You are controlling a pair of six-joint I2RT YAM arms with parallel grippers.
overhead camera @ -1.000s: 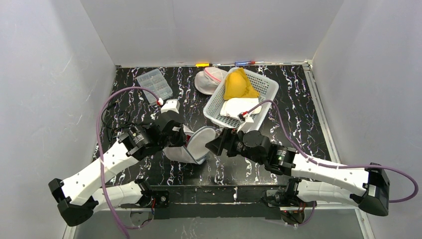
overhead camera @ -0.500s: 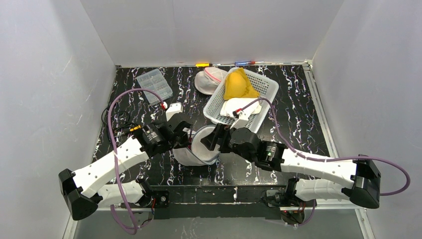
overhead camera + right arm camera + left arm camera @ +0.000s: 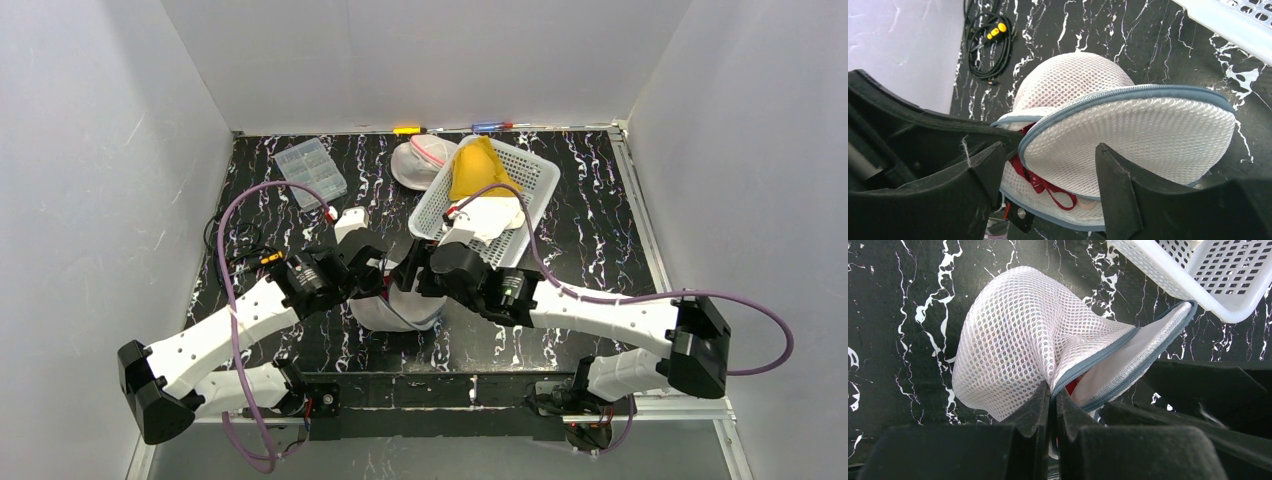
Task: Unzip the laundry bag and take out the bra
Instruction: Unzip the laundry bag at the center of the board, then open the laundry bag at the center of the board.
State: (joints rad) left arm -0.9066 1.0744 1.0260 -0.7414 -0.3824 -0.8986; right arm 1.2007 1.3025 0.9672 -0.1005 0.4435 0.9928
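Trouble from here lies mostly with your right end effector [image 3: 1048,165]. Its jaws stand wide open, one finger on each side of the upper flap [image 3: 1128,130] of the laundry bag [image 3: 1013,340], and not around the bra [image 3: 1037,184]. The bag sits on the bench [image 3: 600,230] between the two arms, near the front edge and just beside the white basket [image 3: 530,190]. It is already partly unzipped. The bra is inside it, with only a red strap showing in the gap under the flap.

If you close now, you will likely pinch mesh rather than the bra, and pulling back would lift or drag the whole bag. Reach deeper under the flap before you close.

Your left end effector [image 3: 1053,400] is closed on the bag, pinching the mesh at the grey zip edge. That is a thin hold, so a hard tug from the right could pull the fabric out of it and leave the bag free to slide.

Take only the strap and it may snag on the zip teeth or stretch without bringing the cups along
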